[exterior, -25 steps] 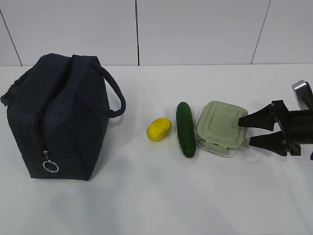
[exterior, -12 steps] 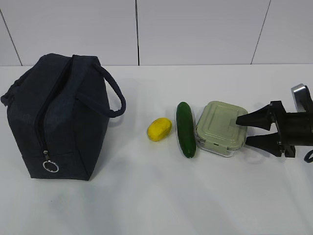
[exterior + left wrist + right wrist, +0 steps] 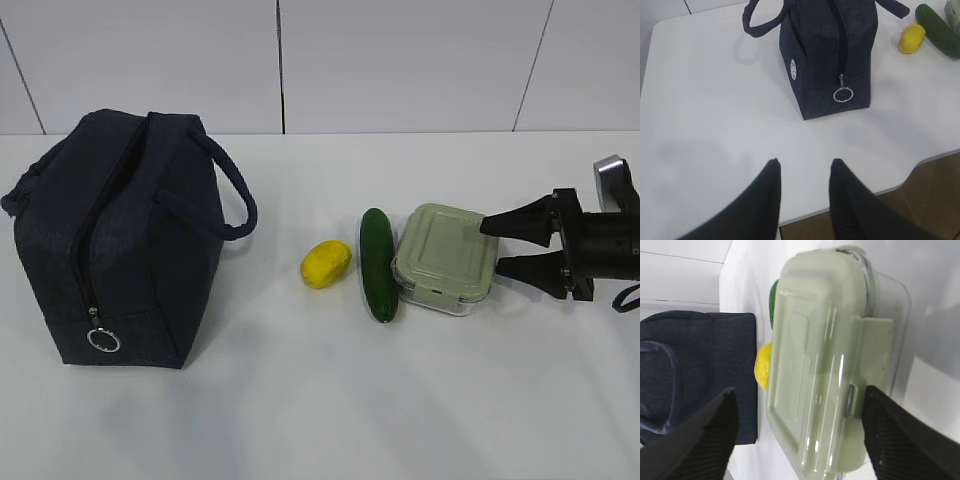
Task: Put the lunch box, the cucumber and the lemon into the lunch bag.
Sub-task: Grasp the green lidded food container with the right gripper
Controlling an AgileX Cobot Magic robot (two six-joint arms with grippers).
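On my exterior feed the right end effector (image 3: 492, 246) sits at the right side of the lunch box (image 3: 445, 260), jaws spread wide, one finger over the lid edge and one at the near side, not clamped. From the right wrist camera the box fills the gap between both fingers (image 3: 687, 440). The box touches or all but touches the cucumber (image 3: 378, 263), which lies lengthwise just left of it; the lemon (image 3: 326, 263) rests a little further left. The lunch bag (image 3: 115, 240) stands upright at the far left of the table (image 3: 320, 410), zipper ring (image 3: 103, 340) hanging low. My left end effector (image 3: 802, 170) hovers partly open, holding nothing, near the bag's zipper end.
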